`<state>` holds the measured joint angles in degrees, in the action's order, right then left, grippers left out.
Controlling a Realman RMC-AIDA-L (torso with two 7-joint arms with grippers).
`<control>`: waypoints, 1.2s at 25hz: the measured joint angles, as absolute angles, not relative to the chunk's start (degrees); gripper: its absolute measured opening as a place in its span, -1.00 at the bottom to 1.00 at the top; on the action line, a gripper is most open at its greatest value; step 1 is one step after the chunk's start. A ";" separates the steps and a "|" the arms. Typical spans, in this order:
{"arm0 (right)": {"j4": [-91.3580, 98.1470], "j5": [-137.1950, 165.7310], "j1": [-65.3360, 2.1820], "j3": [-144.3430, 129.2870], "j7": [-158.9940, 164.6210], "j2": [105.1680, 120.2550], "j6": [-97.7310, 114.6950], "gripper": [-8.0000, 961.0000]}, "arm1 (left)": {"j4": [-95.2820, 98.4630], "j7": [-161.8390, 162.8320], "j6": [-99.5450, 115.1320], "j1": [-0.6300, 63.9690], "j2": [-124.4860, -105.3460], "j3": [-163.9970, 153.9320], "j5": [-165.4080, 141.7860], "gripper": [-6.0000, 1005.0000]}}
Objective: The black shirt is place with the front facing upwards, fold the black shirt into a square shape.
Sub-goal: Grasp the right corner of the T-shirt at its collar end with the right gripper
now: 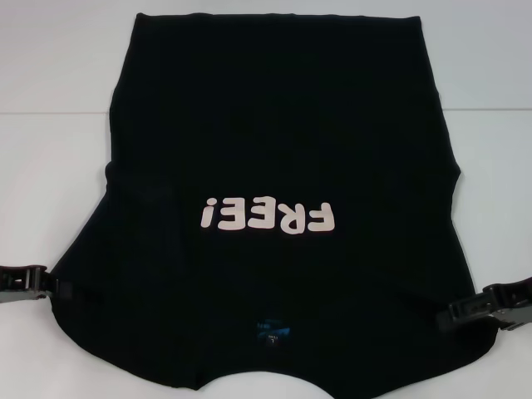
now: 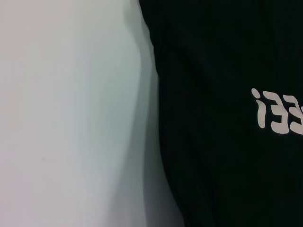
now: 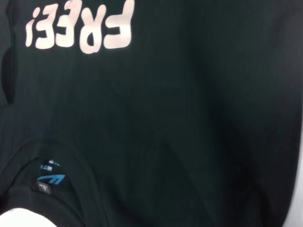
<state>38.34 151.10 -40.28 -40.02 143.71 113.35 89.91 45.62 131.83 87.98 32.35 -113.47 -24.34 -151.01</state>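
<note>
A large black shirt (image 1: 283,150) lies flat and front-up on a white table (image 1: 58,100), filling most of the head view. Its hem sits toward twelve o'clock and its collar toward six o'clock, nearest the robot. White block lettering reading "FREE!" (image 1: 267,216) runs across the chest just below centre, upside down from the robot's side. A small blue neck label (image 1: 271,331) shows inside the collar at about six o'clock. The sleeves appear folded in, so the cloth narrows toward the far end. The left gripper (image 1: 51,284) sits low at about eight o'clock, touching the shirt's edge near the shoulder. The right gripper (image 1: 455,314) sits at about four o'clock, meeting the opposite edge of the cloth. Both are dark against the black fabric, and it cannot be told whether either is spread apart or pinched onto the cloth. The left wrist view shows the shirt's side edge against bare table, with part of the lettering. The right wrist view shows black cloth, the lettering and the blue label beside the collar curve.
</note>
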 joint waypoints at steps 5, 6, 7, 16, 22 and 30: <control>37.31 151.02 -40.86 -40.00 143.19 113.72 89.68 0.93 | 45.68 131.83 87.97 32.34 -113.47 -24.34 -150.99 -0.83; 37.30 151.01 -40.89 -40.00 143.12 113.79 89.68 0.93 | 45.70 131.83 87.97 32.35 -113.47 -24.34 -150.99 -0.82; 37.27 151.00 -40.91 -40.01 143.03 113.83 89.68 0.93 | 45.70 131.83 87.97 32.35 -113.47 -24.34 -150.99 -0.82; 37.42 151.09 -40.70 -40.62 142.73 113.76 89.40 0.91 | 45.71 131.83 87.99 32.34 -113.47 -24.34 -150.92 -0.81; 37.20 151.19 -40.74 -42.51 143.07 113.64 88.66 0.70 | 45.67 131.57 88.02 32.35 -113.47 -24.34 -150.90 -0.80; 37.32 151.41 -40.45 -43.04 143.24 113.63 88.74 -0.04 | 45.55 131.50 88.34 32.34 -113.55 -24.34 -150.90 -0.79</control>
